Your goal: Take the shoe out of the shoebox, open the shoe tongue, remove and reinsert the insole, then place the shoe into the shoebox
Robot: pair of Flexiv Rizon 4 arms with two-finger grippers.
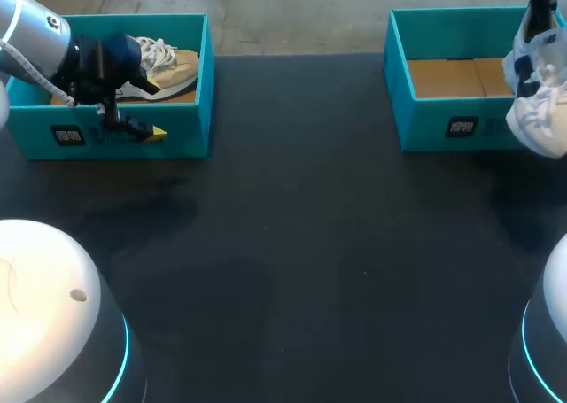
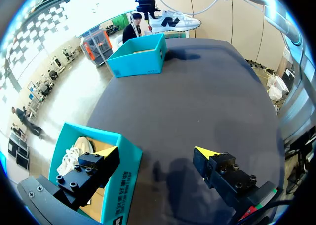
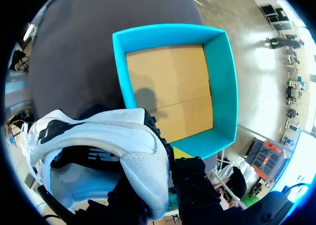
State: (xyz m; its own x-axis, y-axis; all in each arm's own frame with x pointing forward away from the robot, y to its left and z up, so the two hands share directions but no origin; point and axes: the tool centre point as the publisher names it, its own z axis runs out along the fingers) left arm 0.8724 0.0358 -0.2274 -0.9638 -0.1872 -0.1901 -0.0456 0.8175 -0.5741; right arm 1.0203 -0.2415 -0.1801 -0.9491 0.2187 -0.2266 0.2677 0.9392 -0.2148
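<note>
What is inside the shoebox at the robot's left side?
A tan sneaker with white laces lies in the left shoebox. The left arm covers part of the sneaker and much of the box floor.

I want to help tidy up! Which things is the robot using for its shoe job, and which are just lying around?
For the job: white shoe, held by the right gripper; empty right shoebox; tan shoe in the left shoebox; open left gripper astride that box's wall.
Just there: the black table under it all.
</note>
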